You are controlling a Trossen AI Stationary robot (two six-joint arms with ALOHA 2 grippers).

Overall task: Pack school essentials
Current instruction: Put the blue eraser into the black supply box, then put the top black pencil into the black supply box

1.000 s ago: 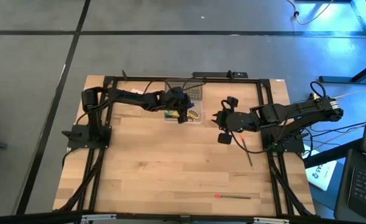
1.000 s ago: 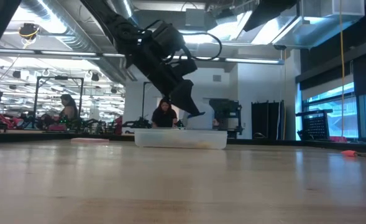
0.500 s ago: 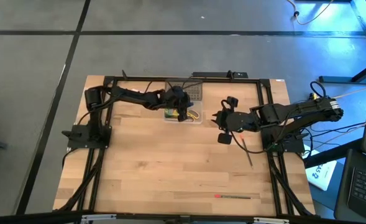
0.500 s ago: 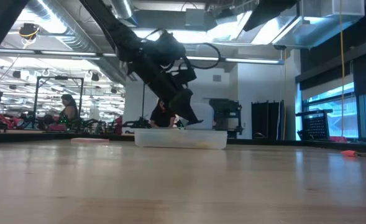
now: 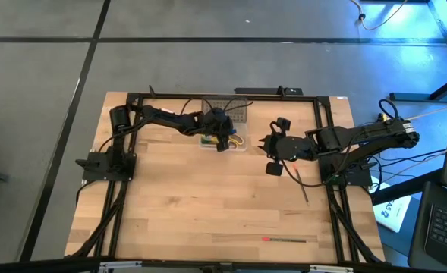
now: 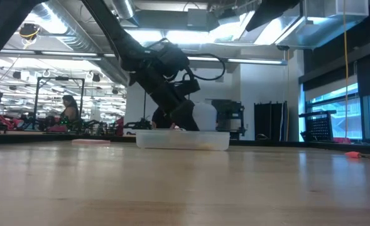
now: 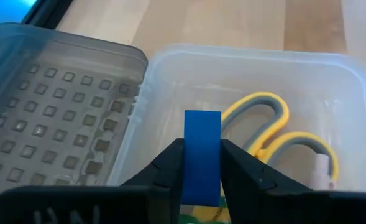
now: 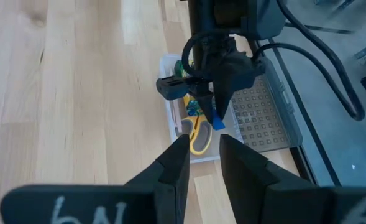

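A clear plastic case (image 5: 225, 141) stands open at the table's far middle, with its dotted grey lid (image 5: 233, 112) lying behind it. Yellow-handled scissors (image 7: 276, 127) and a green-and-yellow crayon box (image 8: 184, 70) lie inside. My left gripper (image 5: 223, 141) slants down over the case's opening, shut on a small blue block (image 7: 202, 155). My right gripper (image 5: 272, 157) hangs to the right of the case, open with nothing between its fingers. A dark pencil (image 5: 300, 183) lies on the table below the right gripper. A thin red pen (image 5: 284, 240) lies near the front edge. My left gripper pinches the blue block by its two side faces (image 7: 187, 163) between the two fingers. The block's far end (image 7: 202, 121) sticks out past the fingertips. The fingers slant down from the table's left. The block is lowered to the case's rim, aslant between the fingers, over the scissors in the case (image 8: 217, 123).
A flat pink pad (image 6: 90, 142) lies on the table left of the case in the low view. The black frame rails (image 5: 325, 129) run along the table's sides. Bare wood (image 5: 208, 205) stretches from the case to the front edge.
My left gripper has gone down toward the case with the blue block, still shut on it. Its fingertips now stand at the case's rim in the low view, where before they hung well above it.
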